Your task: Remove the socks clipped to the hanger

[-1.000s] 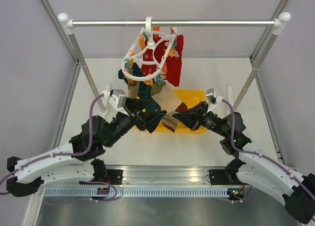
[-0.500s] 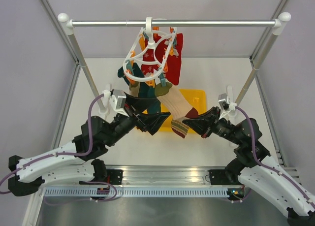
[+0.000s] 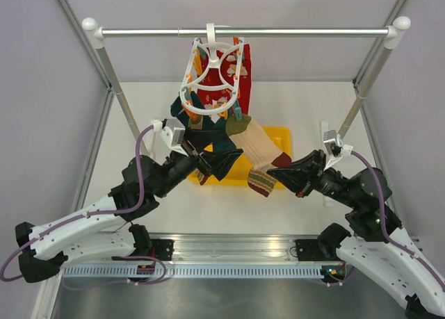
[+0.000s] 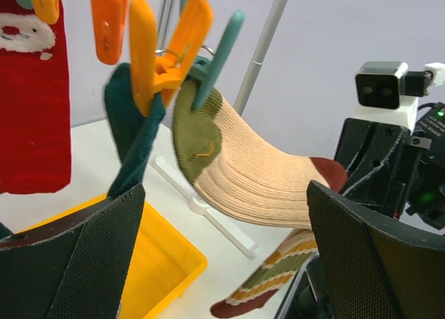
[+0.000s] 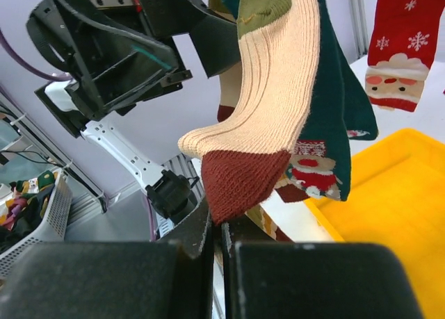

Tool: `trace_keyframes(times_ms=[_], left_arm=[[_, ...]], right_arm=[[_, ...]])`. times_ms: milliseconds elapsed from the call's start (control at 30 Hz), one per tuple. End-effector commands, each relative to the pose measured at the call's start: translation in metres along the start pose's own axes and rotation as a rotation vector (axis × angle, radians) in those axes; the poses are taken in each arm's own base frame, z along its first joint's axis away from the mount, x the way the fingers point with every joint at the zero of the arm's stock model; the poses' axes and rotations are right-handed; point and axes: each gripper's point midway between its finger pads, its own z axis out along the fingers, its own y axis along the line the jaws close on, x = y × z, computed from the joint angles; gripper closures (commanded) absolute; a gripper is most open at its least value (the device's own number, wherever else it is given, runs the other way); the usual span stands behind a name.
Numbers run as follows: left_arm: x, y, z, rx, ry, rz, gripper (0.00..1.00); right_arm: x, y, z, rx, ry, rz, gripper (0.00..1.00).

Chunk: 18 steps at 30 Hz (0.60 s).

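The white hanger point(image 3: 211, 74) hangs by its hook from the rail. Red point(image 3: 241, 67) and dark teal point(image 3: 203, 124) socks hang clipped under it. A beige sock point(image 3: 259, 146) with a green end and a brown-red tip is still clipped by an orange and teal peg point(image 4: 197, 46). It stretches down to my right gripper point(image 3: 274, 172), which is shut on the brown-red tip point(image 5: 245, 180). A striped sock point(image 3: 263, 183) dangles by those jaws; its grip is unclear. My left gripper point(image 3: 224, 163) is open and empty just left of the beige sock point(image 4: 254, 173), beside the teal sock point(image 4: 133, 138).
A yellow bin point(image 3: 282, 135) sits on the table under the hanger, and also shows in the left wrist view point(image 4: 167, 258). The metal rail point(image 3: 292, 33) rests on slanted posts with white feet point(image 4: 208, 211). A grey basket point(image 5: 31, 208) holding socks shows far left in the right wrist view.
My right gripper has drawn back to the right and nearer, pulling the beige sock taut. The hanger has swung to hang straighter. My left gripper has edged up and right.
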Motion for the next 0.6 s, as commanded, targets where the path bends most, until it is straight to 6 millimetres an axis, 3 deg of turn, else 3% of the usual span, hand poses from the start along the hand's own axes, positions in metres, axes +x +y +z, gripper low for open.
trace_keyframes(times_ms=[0,200,567], left_arm=[[-0.035,-0.010,-0.003,0.063,-0.073,-0.019,0.00],[-0.036,-0.013,0.000,0.131,-0.053,-0.037,0.00],[-0.042,-0.010,0.027,0.143,-0.040,-0.150,0.00]], right_arm=[[-0.015,0.012,-0.006,-0.005,-0.013,-0.018,0.99],[-0.019,0.018,-0.007,-0.021,-0.007,-0.017,0.99],[-0.025,0.024,-0.011,-0.023,-0.002,-0.020,0.99]])
